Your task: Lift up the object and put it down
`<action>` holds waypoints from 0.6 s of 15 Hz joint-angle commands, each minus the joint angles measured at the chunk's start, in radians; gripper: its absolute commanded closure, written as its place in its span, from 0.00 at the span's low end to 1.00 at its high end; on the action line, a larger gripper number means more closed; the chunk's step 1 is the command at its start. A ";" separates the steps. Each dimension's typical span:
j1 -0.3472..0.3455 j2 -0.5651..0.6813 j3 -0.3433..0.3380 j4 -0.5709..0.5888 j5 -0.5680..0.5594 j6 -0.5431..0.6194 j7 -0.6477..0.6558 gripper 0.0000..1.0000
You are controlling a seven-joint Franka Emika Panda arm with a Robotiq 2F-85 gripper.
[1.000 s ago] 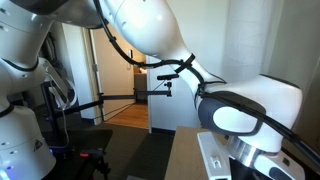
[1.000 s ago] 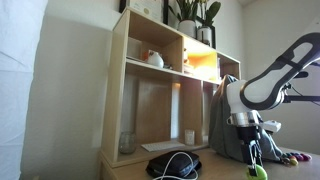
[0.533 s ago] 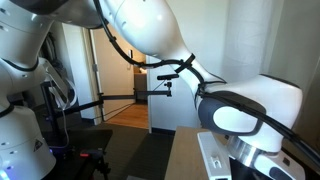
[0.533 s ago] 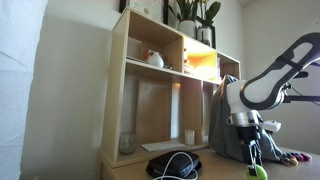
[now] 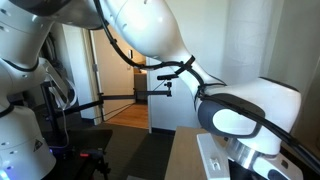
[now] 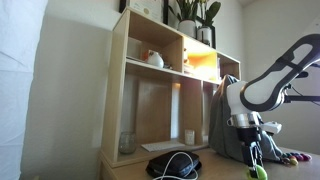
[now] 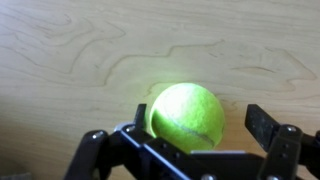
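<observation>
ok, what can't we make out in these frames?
- Wrist view: ball lower part hidden by the black mount between the fingers.
- Exterior view: ball too small, near the bottom edge.
- Exterior view: ball out of sight, arm fills the frame.

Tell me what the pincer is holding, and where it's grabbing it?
Nothing is held. The pincer is open, with a finger on either side of the ball but not touching it. The ball lies on the table.

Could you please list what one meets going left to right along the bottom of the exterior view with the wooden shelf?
glass jar → white cables → tennis ball
</observation>
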 commanded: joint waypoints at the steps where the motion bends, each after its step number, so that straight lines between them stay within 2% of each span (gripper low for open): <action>1: -0.005 0.006 0.004 0.005 -0.007 -0.002 0.003 0.00; 9: -0.007 0.017 0.005 0.003 -0.005 -0.002 0.003 0.00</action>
